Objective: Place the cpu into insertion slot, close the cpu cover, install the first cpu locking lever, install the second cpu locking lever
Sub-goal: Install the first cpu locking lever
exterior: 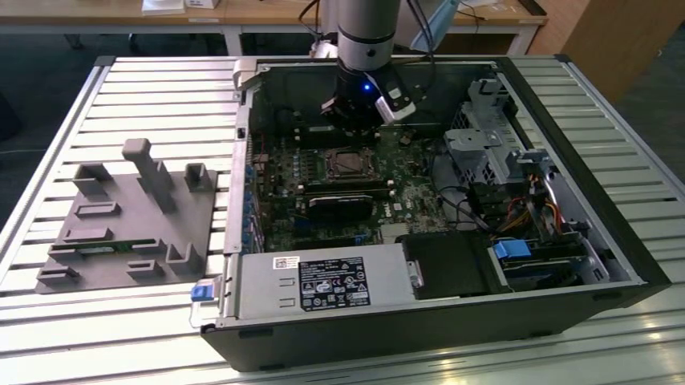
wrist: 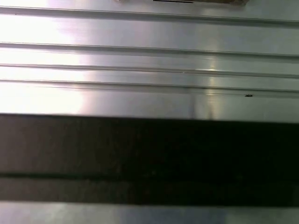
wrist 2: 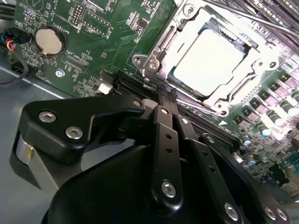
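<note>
An open computer case (exterior: 599,265) lies on a ribbed metal surface (exterior: 160,96), its motherboard (exterior: 278,200) facing up. In the exterior view the arm (exterior: 364,32) reaches down into the case from twelve o'clock, and the tool (exterior: 354,120) hangs just above the board, at about twelve o'clock from the socket. In the second wrist view the tool's (wrist 2: 168,95) black fingers (wrist 2: 163,140) lie pressed together with nothing between them, their tips just short of the socket's near edge. The cpu (wrist 2: 208,63) sits flat in the socket, its pale metal top showing through the square window of the cpu cover (wrist 2: 161,56), which lies folded down around it. A thin locking lever (wrist 2: 243,18) runs along the far side of the cover. A round coin battery (wrist 2: 49,41) sits on the board at about nine o'clock from the socket. On the surface, at nine o'clock from the case, stands a grey parts fixture (exterior: 128,216).
</note>
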Controlling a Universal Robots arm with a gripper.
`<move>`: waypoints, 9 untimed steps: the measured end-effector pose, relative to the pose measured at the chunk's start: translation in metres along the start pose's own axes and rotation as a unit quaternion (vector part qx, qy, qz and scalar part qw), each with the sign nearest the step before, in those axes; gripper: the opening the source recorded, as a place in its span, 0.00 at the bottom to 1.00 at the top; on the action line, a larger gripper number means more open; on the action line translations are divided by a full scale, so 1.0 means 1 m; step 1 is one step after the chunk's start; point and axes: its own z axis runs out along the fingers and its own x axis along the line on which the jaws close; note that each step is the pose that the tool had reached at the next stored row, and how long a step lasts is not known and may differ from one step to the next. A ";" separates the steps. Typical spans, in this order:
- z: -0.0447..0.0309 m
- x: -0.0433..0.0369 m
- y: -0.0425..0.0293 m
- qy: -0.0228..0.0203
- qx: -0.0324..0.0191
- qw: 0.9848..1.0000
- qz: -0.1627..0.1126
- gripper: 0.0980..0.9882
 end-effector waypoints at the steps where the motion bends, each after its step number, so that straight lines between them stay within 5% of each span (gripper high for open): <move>1: 0.0011 0.0000 -0.0001 0.000 0.000 1.000 0.000 0.02; 9: 0.0050 0.0000 -0.0004 0.000 0.000 1.000 0.000 0.02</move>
